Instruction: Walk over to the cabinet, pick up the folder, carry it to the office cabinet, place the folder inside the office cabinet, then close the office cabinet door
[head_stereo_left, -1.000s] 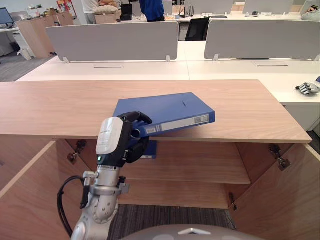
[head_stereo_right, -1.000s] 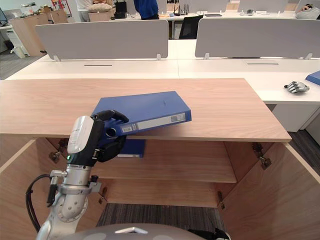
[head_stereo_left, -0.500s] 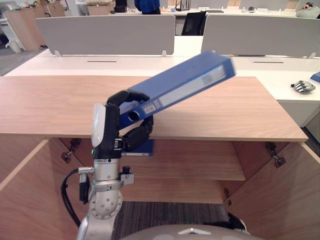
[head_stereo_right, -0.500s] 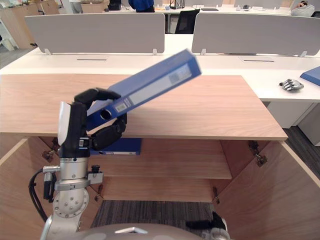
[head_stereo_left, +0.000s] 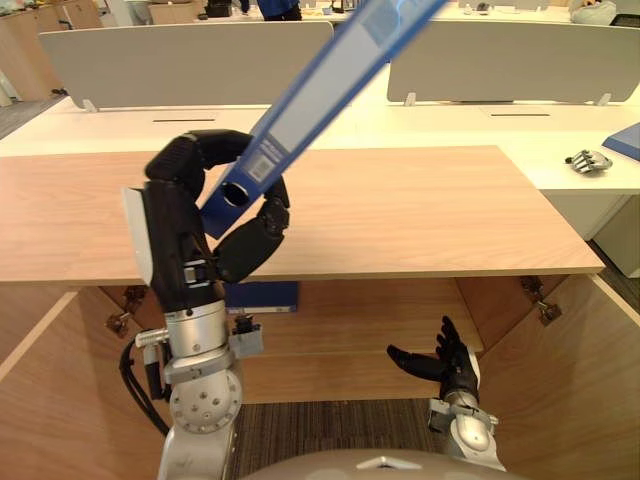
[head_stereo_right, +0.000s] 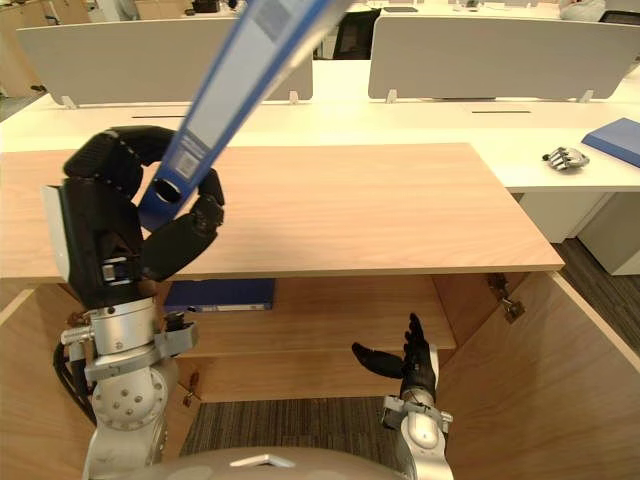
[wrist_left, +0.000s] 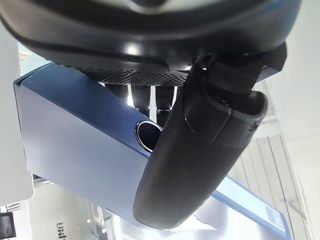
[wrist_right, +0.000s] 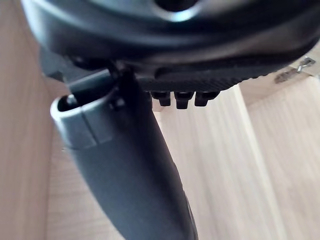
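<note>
Dark left hand (head_stereo_left: 200, 215): nearest to us and raised. Its fingers curl over the top of the folder's spine and its thumb presses up from beneath, so it is clamped on the folder.
Right hand (head_stereo_left: 440, 362): low and off to the side of the left hand, with fingers straight and spread apart. It holds nothing.
Folder (head_stereo_left: 300, 110): blue, and gripped at its near, lower end, by the ring hole in the spine. From the left hand it slants steeply up and away, touching nothing else that we can see.
Cabinet (head_stereo_left: 420, 215): wooden, with its top lying just below and beyond the left hand. Both doors (head_stereo_left: 570, 380) stand swung open towards us.
Shelf (head_stereo_left: 350, 330): inside the cabinet, below the left hand and just beyond the right hand. A second folder (head_stereo_left: 262, 296) lies flat on it, almost straight under the left hand.
Desks (head_stereo_left: 480, 135): white, well beyond both hands, with grey screens (head_stereo_left: 150, 60) standing on them.
Done so far: we judge the pickup finished, since the folder is off the cabinet top and carried by one hand alone.
Left to do: the carry, setting the folder inside the office cabinet, and shutting its door. We cannot tell whether this open cabinet is the one meant.
</note>
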